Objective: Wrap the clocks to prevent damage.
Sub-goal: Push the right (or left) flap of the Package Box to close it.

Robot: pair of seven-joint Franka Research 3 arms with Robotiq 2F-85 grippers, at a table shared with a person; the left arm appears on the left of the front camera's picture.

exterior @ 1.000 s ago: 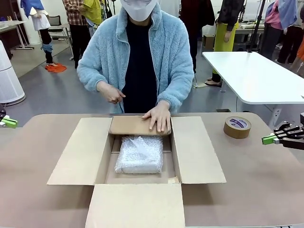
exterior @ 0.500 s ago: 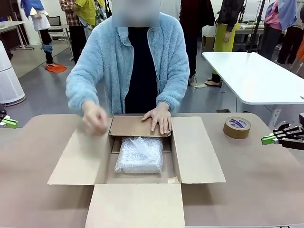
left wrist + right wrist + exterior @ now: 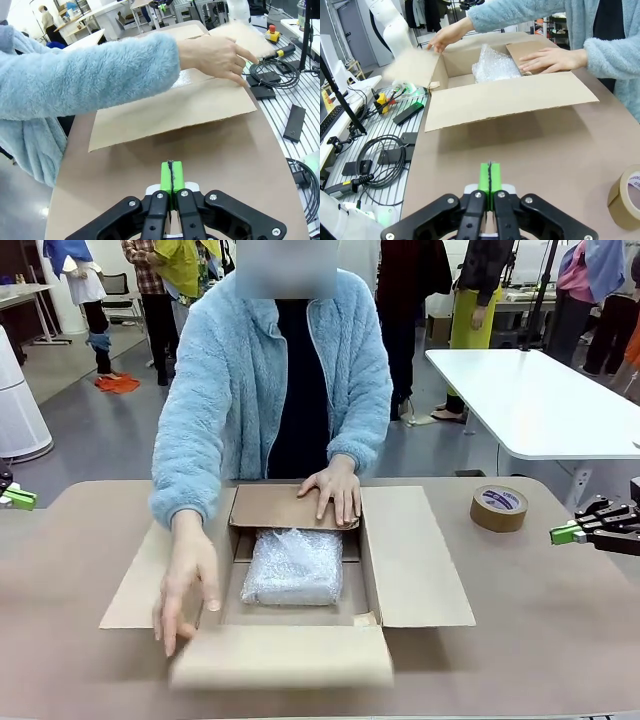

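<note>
Inside cardboard box (image 3: 415,560): clocks (image 3: 292,566) wrapped. Person's hand (image 3: 185,585) at near flap (image 3: 290,655); closing step. Next: fold flaps, seal. Left gripper (image 3: 171,175), right gripper (image 3: 489,177): closed, empty.

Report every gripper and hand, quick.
Left gripper: shut, empty.
Right gripper: shut, empty.
Person's hand on far flap: flat, pressing it.
Person's other hand: holding near flap.

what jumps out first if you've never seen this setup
An open cardboard box sits mid-table with a whitish bubble-wrap bundle on its floor. The person at the far side presses one hand flat on the far flap, while the other hand reaches to the blurred near flap. A brown tape roll lies to the right, and the left gripper and right gripper wait shut at the sides.
</note>
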